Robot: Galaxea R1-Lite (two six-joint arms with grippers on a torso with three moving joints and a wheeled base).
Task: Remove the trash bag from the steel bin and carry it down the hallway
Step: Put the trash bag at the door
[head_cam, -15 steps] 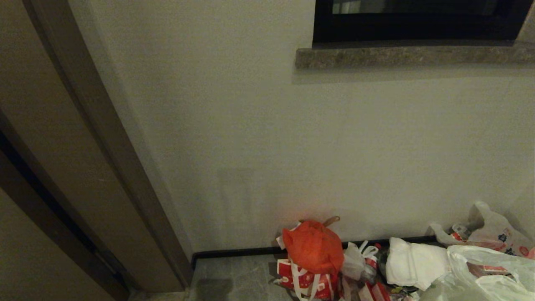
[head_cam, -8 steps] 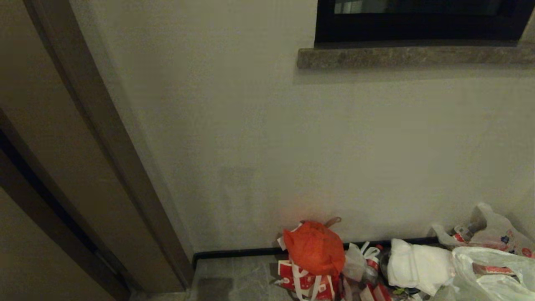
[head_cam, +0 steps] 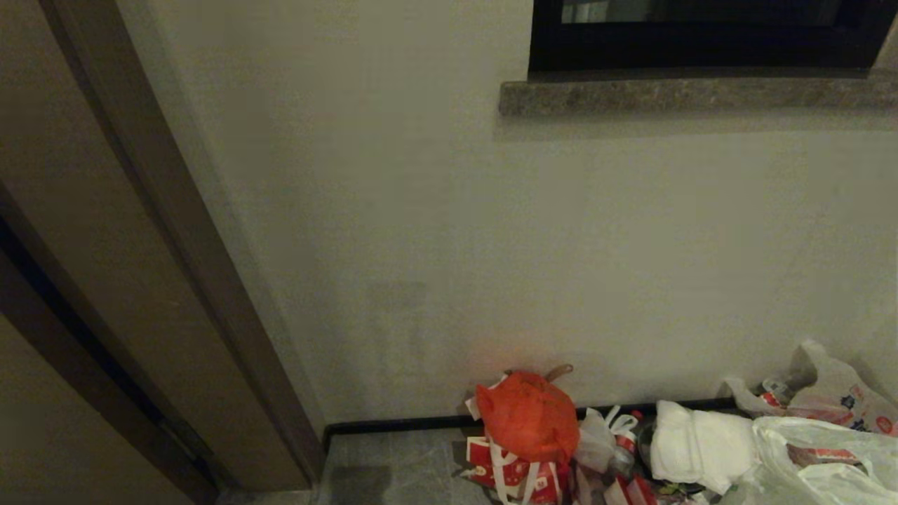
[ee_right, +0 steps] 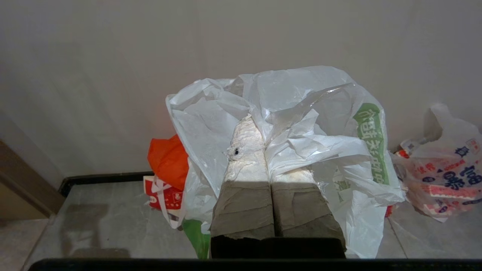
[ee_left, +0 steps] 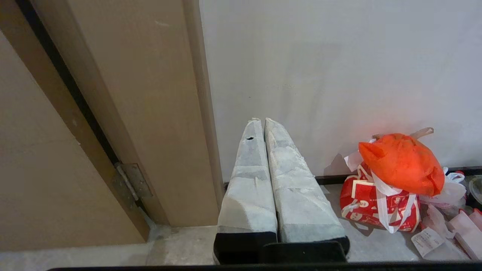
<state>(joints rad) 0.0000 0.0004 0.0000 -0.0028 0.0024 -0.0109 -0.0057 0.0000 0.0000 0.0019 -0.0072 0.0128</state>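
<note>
Trash bag (ee_right: 301,124): thin crinkled white plastic, green print, bunched over your right gripper (ee_right: 254,124), fingers clamped together on it. Orange-red bag (ee_right: 168,160) at 9 o'clock of it. Left gripper (ee_left: 261,121): padded fingers pressed together, holding nothing.

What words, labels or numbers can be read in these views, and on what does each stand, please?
Nothing reads clearly enough to quote.
Trash bag: white Chinese characters on a green strip, creased, not legible.
Printed bag: blue and red Chinese characters, too blurred to read.
Red box: white marks, not legible.
Paper slip: print too small.
</note>
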